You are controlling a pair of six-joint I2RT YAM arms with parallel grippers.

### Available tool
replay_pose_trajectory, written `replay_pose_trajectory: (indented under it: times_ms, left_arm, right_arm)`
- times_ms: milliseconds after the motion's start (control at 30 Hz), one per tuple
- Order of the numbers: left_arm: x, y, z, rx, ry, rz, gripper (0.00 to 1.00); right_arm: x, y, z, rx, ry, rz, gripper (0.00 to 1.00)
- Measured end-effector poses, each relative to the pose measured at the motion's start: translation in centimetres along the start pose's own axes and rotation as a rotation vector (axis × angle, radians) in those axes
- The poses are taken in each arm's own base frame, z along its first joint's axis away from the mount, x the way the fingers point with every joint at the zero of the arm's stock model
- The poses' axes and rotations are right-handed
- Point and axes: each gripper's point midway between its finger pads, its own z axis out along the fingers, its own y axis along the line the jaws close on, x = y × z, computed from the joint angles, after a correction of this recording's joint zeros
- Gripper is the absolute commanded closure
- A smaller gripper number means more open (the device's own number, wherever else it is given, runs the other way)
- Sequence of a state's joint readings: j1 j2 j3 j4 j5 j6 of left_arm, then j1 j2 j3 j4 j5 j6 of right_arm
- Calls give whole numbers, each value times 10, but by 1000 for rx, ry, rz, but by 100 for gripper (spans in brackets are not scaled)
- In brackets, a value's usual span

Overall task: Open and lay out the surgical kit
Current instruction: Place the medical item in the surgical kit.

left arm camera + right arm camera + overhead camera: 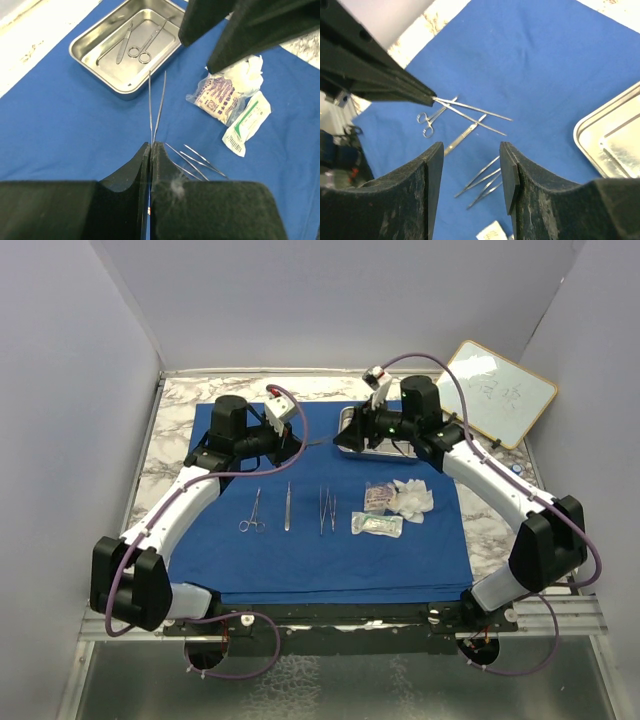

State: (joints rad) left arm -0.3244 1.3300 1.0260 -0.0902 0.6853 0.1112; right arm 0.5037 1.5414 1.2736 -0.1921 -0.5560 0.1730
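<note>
The blue cloth (pixel 330 550) lies spread flat. The steel tray (pixel 392 449) sits at its far edge; in the left wrist view the tray (pixel 94 70) holds scissors (pixel 143 49) and a flat handle (pixel 124 44). My left gripper (pixel 303 443) (pixel 151 146) is shut on long tweezers (pixel 155 105), held above the cloth and pointing at the tray. My right gripper (pixel 350 438) (pixel 470 150) is open and empty, hovering by the tray's left end. Forceps (pixel 253 512), a scalpel handle (pixel 288 506) and tweezers (pixel 326 510) lie in a row. Packets (pixel 377 524) and white gauze (pixel 412 498) lie to their right.
A wood-framed whiteboard (pixel 497 392) leans at the back right. Marble tabletop (pixel 175 430) shows around the cloth. Grey walls close in the left, back and right. The two grippers are close together near the tray.
</note>
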Motion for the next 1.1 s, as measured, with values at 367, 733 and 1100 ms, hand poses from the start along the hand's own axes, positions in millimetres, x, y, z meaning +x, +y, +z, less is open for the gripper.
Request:
replay_pose_trajectory:
  times_ms: [367, 733, 1100]
  left_arm:
    - [-1, -17, -4, 107, -29, 151, 100]
    - [-2, -30, -5, 194, -49, 196, 100]
    - [-4, -37, -6, 233, -59, 201, 100]
  right_arm:
    - [42, -29, -14, -27, -8, 451, 53]
    - [30, -1, -11, -218, -50, 587, 56]
    - [35, 0, -6, -252, -42, 650, 80]
